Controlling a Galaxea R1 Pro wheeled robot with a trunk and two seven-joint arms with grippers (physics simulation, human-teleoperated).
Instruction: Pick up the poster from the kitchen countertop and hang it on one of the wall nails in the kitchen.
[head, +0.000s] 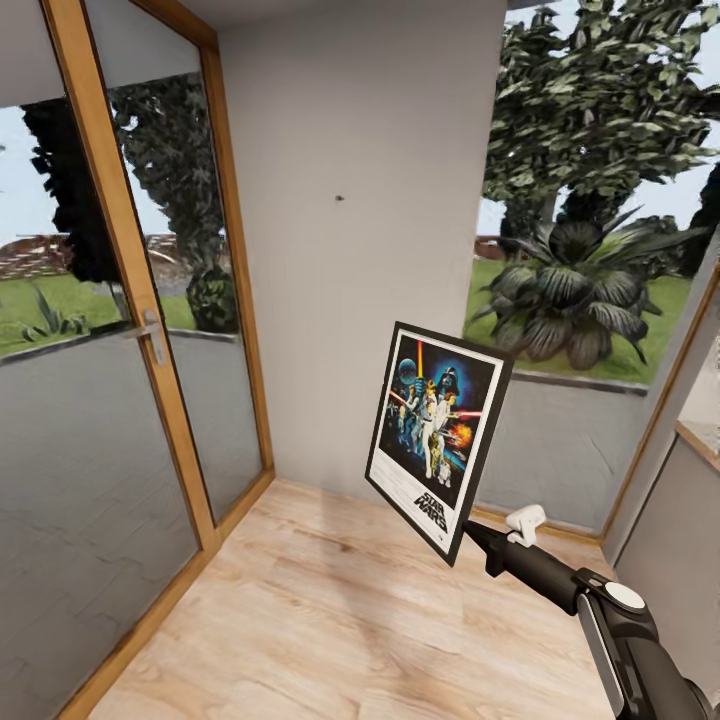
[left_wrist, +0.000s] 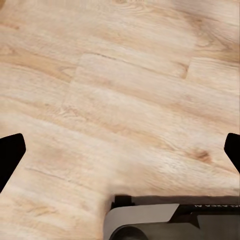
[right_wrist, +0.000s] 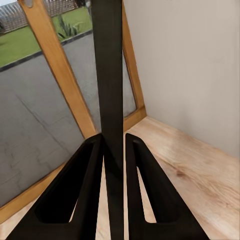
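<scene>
Right pincer (head: 478, 541) clenched on the poster's (head: 436, 437) lower corner, holding it upright and clear of the floor, below the wall nail (head: 339, 198), ready for lifting. Left pincer (left_wrist: 120, 150) released.

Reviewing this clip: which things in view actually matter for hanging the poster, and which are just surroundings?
Job:
poster, clamped edge-on in the right gripper
wall nail on the grey wall

Surroundings:
glass door and its handle
wooden floor
left gripper, open
plants outside
</scene>
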